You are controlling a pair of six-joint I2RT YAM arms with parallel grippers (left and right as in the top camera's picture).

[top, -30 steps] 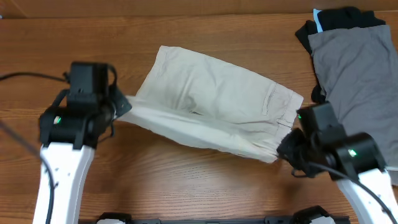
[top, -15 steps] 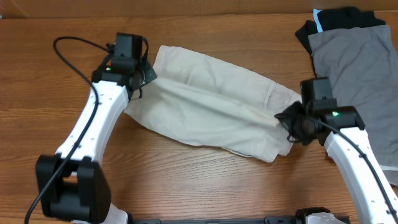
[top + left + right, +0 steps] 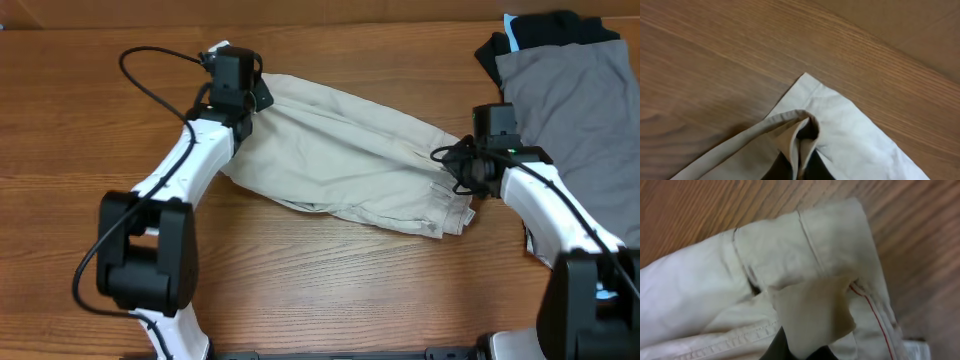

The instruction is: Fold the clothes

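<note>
Overhead: beige shorts (image 3: 350,175) lie stretched slantwise across the wooden table (image 3: 300,290), doubled over lengthwise.
Left gripper (image 3: 248,97): clamped on the shorts' far-left corner, cloth bunched in its grip.
Right gripper (image 3: 458,168): pinching the shorts' right-hand end, just beside the grey garment (image 3: 570,100).
Right wrist: a red-stitched seam shows near the pinch.

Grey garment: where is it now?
The grey garment lies at the overhead view's far right, partly over the black garment, beside the right hand gripping the shorts.

no readable text, label, brand or number in any view
</note>
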